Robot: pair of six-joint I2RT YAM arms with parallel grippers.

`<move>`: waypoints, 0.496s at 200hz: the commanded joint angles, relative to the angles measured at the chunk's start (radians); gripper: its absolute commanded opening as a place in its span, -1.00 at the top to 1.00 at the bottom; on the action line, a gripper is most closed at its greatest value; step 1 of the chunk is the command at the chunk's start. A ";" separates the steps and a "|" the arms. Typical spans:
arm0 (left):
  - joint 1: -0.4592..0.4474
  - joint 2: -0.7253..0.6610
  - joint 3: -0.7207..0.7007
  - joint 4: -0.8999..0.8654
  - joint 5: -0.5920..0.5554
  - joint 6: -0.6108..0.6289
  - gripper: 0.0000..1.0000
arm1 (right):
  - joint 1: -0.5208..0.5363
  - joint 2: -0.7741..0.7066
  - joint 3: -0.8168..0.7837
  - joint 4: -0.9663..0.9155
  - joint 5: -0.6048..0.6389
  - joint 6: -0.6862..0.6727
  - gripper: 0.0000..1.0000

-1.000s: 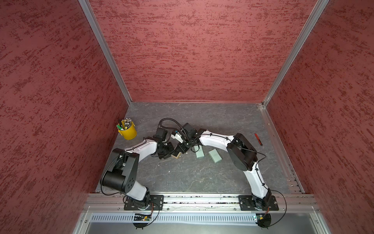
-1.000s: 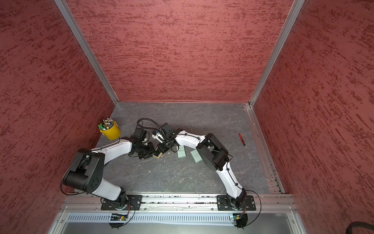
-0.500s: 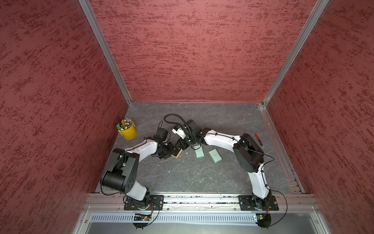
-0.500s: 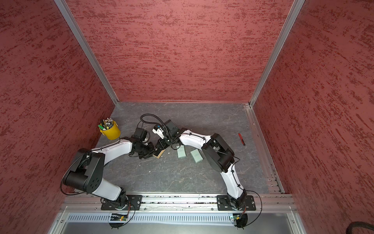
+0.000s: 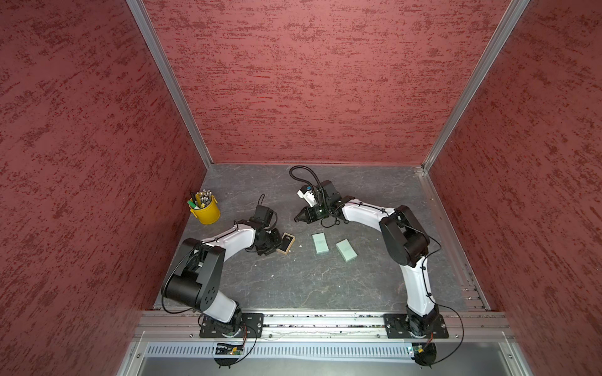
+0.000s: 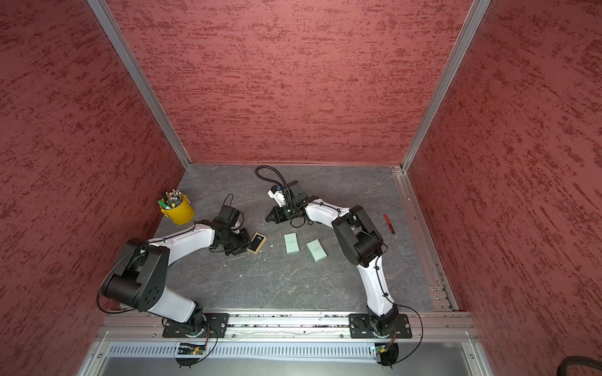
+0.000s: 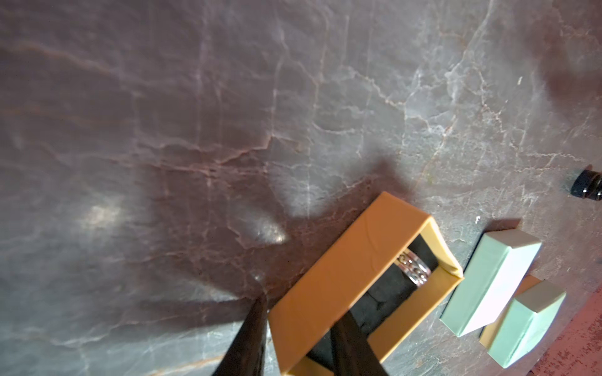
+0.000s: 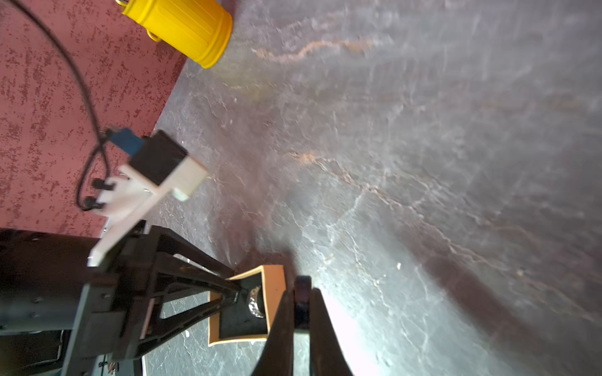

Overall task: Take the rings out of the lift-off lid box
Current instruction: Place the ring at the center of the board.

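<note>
The lift-off lid box (image 5: 286, 242) (image 6: 256, 242) is an open tan tray with black lining (image 7: 342, 276). My left gripper (image 7: 299, 338) is part open astride its near wall, one finger inside and one outside. One silvery patterned ring (image 7: 413, 267) (image 8: 255, 302) stands in the lining. My right gripper (image 5: 297, 218) (image 6: 267, 218) (image 8: 301, 293) hangs above the table beyond the box, shut on a small black ring (image 8: 302, 286) that pokes out between its tips. No other rings show.
Two mint-green box pieces (image 5: 319, 242) (image 5: 346, 250) lie right of the tan box. A yellow cup of pens (image 5: 205, 210) (image 8: 182, 29) stands at the left wall. A red pen-like thing (image 6: 388, 223) lies near the right rail.
My right gripper has pulled back from the box toward the far wall, still shut with the black ring in it. The left arm and the box have stayed put.
</note>
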 commanded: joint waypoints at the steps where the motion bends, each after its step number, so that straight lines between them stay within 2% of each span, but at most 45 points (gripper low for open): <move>1: -0.013 0.012 -0.002 -0.012 -0.032 -0.015 0.32 | 0.000 0.046 0.024 0.021 -0.075 0.027 0.86; 34: -0.028 0.008 0.007 -0.021 -0.042 -0.016 0.31 | -0.005 0.085 0.039 0.002 -0.109 0.044 0.79; 71: -0.038 0.006 0.013 -0.024 -0.048 -0.019 0.31 | -0.009 0.088 0.046 -0.039 -0.047 0.030 0.71; 99: -0.042 0.007 0.011 -0.022 -0.053 -0.021 0.32 | -0.010 0.049 0.064 -0.105 0.053 -0.026 0.42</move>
